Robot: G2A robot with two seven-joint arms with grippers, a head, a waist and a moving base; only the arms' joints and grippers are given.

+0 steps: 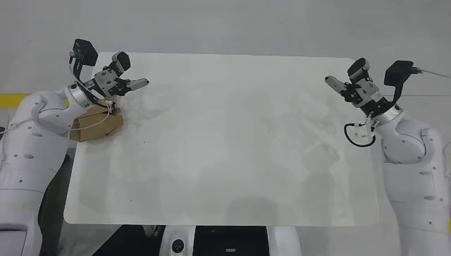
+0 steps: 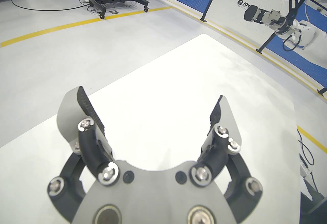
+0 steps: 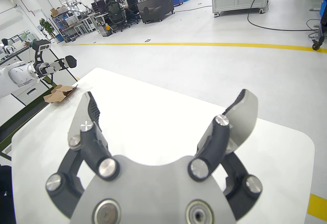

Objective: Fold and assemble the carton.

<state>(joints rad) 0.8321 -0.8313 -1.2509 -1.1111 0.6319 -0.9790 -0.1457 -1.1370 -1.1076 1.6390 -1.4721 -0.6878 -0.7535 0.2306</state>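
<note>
Carton: brown, partly folded, flaps loose, on left edge of bench toward far corner; contents cannot be told. Left arm's wrist above it. Left end effector just right of carton, fingers spread wide, gripping nothing. Right end effector near far right edge, likewise spread, well apart from carton. Broad bench surface between them.

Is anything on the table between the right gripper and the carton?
Nothing visible: only bare table lies between the right gripper and the carton. The left gripper hangs open close by it.
</note>
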